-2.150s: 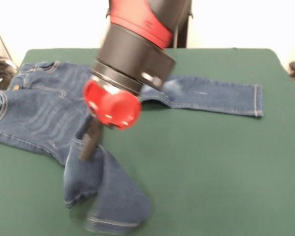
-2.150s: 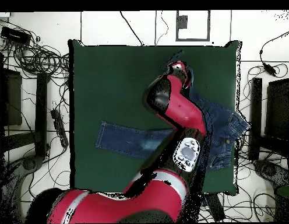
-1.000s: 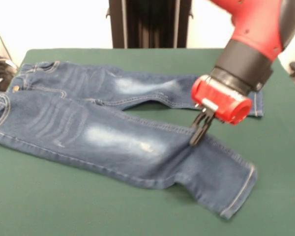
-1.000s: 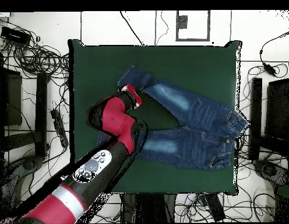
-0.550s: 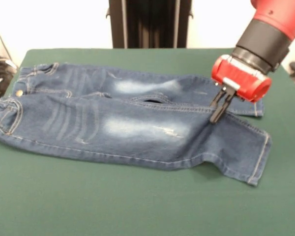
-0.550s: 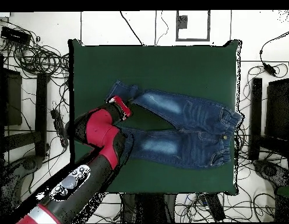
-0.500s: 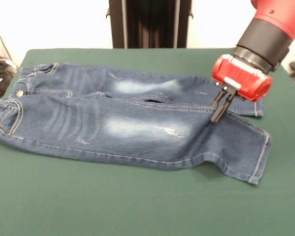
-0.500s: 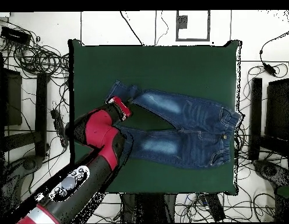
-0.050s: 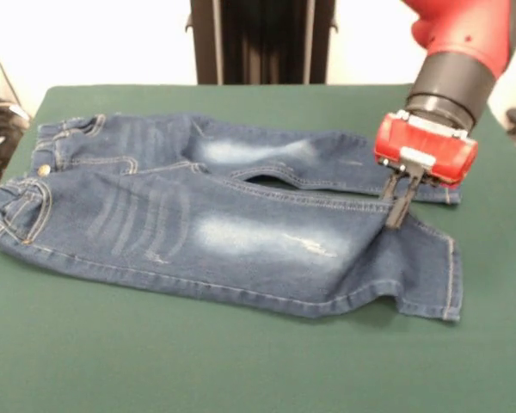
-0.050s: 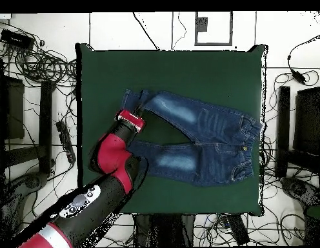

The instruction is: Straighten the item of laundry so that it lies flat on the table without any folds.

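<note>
Jeans, small and dark blue denim with faded whitish thigh patches point(image 9: 215, 225), lie spread across the middle of the dark green cloth table point(image 9: 241, 361), waistband at nine o'clock and leg cuffs at three o'clock in the front view.

The red and black arm's gripper point(image 9: 397, 206) has its jaws closed together on the upper edge of the nearer leg, close to the cuff. The farther leg looks nearly flat, but the nearer leg has a raised fold just short of the cuff. Judged from here, a gentle outward pull toward three o'clock, then a low release, should settle it without dragging the waistband or making new creases.
</note>
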`<action>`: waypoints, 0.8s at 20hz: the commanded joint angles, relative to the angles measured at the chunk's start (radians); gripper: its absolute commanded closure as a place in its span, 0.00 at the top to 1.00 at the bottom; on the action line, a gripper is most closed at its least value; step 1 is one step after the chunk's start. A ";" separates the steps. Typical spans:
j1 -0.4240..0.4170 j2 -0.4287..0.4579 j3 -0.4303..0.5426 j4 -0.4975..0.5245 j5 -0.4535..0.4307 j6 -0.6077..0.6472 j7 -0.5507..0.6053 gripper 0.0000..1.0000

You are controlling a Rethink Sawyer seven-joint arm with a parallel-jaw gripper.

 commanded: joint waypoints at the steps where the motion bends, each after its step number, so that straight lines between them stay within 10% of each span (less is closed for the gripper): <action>1: 0.014 0.025 0.195 0.064 -0.010 0.049 0.140 1.00; 16: -0.054 -0.343 0.148 0.179 -0.219 0.547 0.000 1.00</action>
